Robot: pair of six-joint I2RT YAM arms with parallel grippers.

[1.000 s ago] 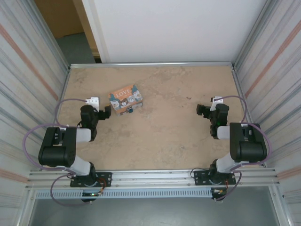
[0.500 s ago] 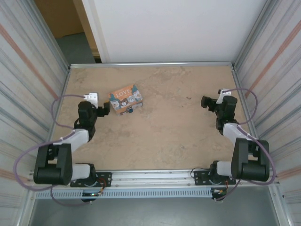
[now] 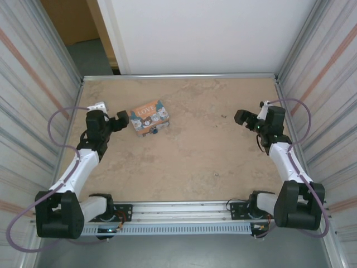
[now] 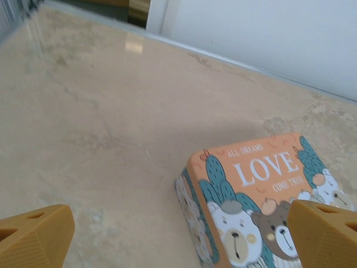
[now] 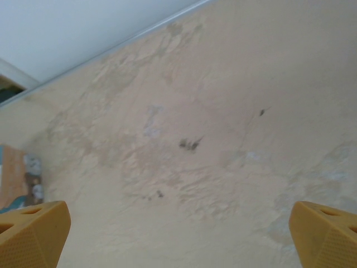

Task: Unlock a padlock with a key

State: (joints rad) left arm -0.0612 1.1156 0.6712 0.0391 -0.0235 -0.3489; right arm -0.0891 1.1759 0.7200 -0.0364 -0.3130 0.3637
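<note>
A tiny dark padlock (image 3: 156, 131) is on the front of the orange-and-teal "LOVE" box (image 3: 149, 117). My left gripper (image 3: 122, 119) hovers just left of the box, open, with nothing between its fingers. In the left wrist view the box (image 4: 262, 206) sits ahead and to the right, partly between the orange fingertips (image 4: 33, 237), and the left gripper (image 4: 181, 240) is open. My right gripper (image 3: 241, 117) is far to the right over bare table, open and empty. In the right wrist view the right gripper (image 5: 178, 234) is over tabletop, with the box (image 5: 11, 178) at the left edge.
The beige stone-patterned table (image 3: 201, 162) is bounded by a metal rim, with corrugated metal walls (image 3: 33, 111) on both sides and a white panel (image 3: 201, 33) at the back. Small dark marks (image 5: 189, 144) spot the surface ahead of the right gripper.
Both arms have unfolded and stretched away from their bases. Each gripper has moved a little farther up the table. The box and the padlock have not moved.
</note>
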